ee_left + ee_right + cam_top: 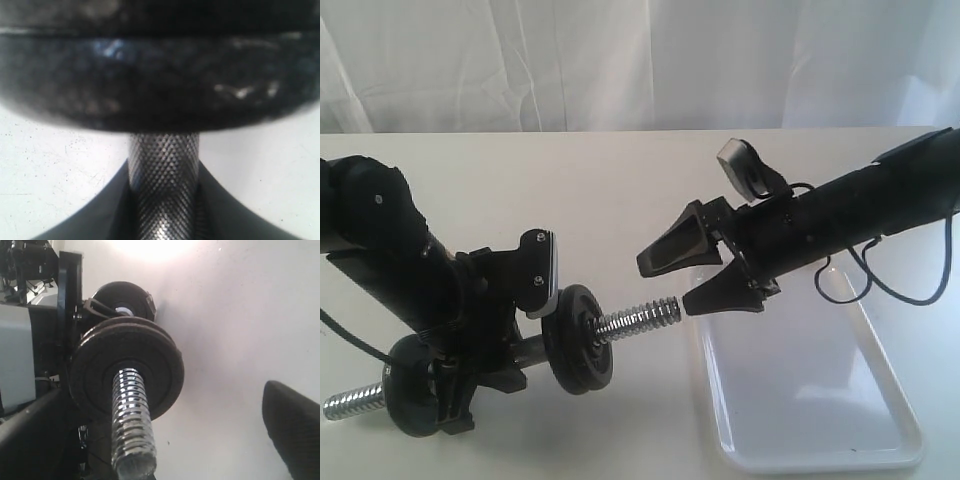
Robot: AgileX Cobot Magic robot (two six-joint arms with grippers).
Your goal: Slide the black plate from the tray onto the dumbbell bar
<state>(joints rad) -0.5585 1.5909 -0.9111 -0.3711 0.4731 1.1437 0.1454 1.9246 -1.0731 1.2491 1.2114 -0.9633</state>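
The left arm [380,240] reaches in low from the left, the left gripper [164,214] clamped around the dumbbell bar [163,167]; the right arm [865,212] slopes down from the right, the right gripper [665,287] spread wide and empty, pointing leftward.

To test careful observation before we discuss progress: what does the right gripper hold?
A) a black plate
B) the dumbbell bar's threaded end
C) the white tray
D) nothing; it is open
D: the right gripper stands open and empty, just off the threaded end of the dumbbell bar, which already carries a black plate.
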